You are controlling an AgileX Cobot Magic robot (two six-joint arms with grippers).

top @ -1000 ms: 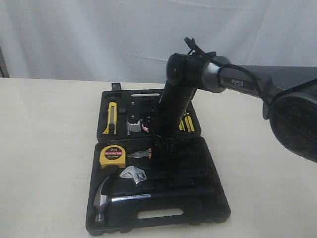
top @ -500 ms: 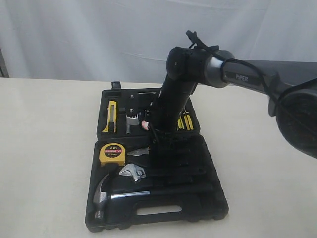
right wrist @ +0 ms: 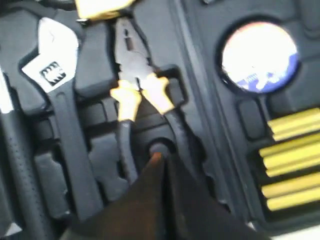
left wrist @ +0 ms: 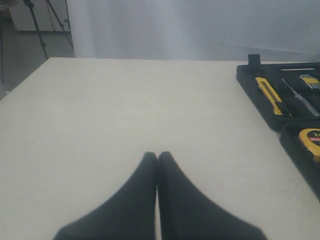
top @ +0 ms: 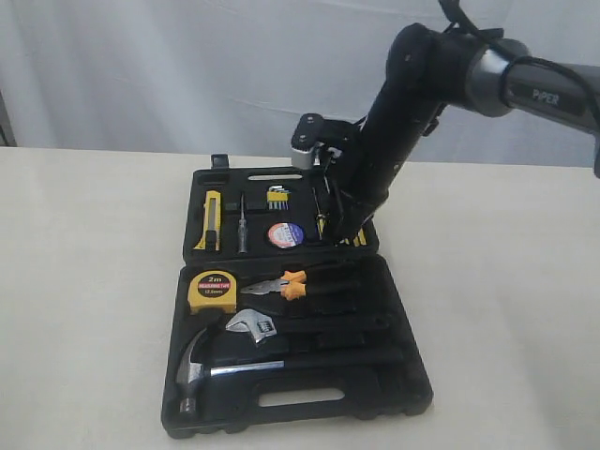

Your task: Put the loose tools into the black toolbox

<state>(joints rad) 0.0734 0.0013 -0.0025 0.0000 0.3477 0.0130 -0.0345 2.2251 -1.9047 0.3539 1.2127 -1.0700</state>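
Beige table before a white curtain holds the open black toolbox. In its far half lie the knife and tape roll, in the near half the tape measure and pliers; the right arm hangs above.

Left wrist view: left gripper closed, empty, over the table left of the black toolbox.

Right wrist view: right gripper closed, empty, tips pointing toward the pliers' handles.

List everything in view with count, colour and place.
toolbox: 1, black, open on table
utility knife: 1, yellow-black, far half
tape roll: 1, white-red-blue, far half
screwdrivers: several, yellow, far half
tape measure: 1, yellow, near half
pliers: 1, orange-black, near half
wrench: 1, steel, near half
hammer: 1, steel, near half
table: 1, cream, underneath
left gripper: 1, black, shut over table
right gripper: 1, black, shut above toolbox
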